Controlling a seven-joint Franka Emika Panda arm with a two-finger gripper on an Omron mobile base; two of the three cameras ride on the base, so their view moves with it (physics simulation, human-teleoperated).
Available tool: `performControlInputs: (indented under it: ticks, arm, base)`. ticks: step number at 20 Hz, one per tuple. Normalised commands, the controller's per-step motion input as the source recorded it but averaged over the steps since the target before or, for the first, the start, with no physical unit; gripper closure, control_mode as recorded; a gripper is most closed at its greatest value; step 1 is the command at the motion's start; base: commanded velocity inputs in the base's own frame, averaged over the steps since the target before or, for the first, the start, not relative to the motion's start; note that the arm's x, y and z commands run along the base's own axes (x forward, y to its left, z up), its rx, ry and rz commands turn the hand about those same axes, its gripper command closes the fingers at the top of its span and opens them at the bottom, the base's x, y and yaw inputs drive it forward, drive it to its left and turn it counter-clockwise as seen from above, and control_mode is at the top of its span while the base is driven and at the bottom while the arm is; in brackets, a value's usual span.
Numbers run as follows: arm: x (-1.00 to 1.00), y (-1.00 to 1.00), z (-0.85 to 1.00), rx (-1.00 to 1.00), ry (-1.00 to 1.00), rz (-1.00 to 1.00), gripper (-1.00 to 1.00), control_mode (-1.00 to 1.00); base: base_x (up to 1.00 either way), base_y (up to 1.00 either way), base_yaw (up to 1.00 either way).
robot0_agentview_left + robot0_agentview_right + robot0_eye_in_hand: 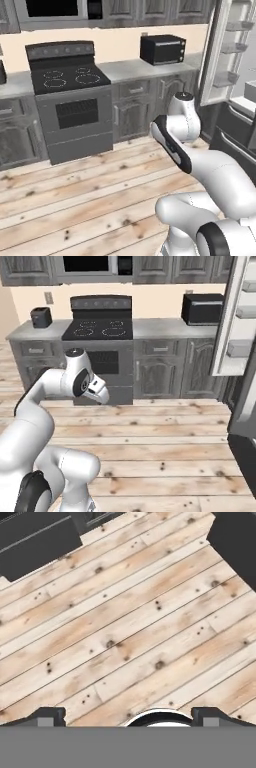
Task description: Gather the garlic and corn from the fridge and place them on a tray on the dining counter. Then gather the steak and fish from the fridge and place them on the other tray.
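Note:
The fridge (235,127) stands at the far right with its door (222,50) swung open, pale door shelves facing me. The same door (239,316) hangs above the fridge's dark body (245,426) in the right base view. My arm is folded over the wooden floor, well short of the fridge. In the hand view my gripper (129,716) is open, its fingertips (47,716) set wide apart with nothing between them, pointing down at bare floorboards. The garlic, corn, steak, fish, both trays and the dining counter are out of view.
A black stove (70,95) sits in the wall counter straight ahead, with a black toaster oven on the counter (135,67) to its right. A small toaster (41,317) stands at the left. Wooden floor (165,446) lies open between me and the cabinets.

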Motion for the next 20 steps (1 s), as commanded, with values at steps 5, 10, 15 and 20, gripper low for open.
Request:
performControlInputs:
  ticks: [5, 10, 15, 20]
  arm:
    - [0.0, 0.0, 0.0, 0.0, 0.0, 0.0, -1.0, 1.0]
    - [0.0, 0.0, 0.0, 0.0, 0.0, 0.0, -1.0, 1.0]
    - [0.0, 0.0, 0.0, 0.0, 0.0, 0.0, -1.0, 1.0]
    - [0.0, 0.0, 0.0, 0.0, 0.0, 0.0, -1.0, 1.0]
  base:
    - [1.0, 0.54, -0.54]
    - [1.0, 0.62, -0.6]
    - [0.97, 0.69, -0.68]
    - [0.83, 0.61, -0.72]
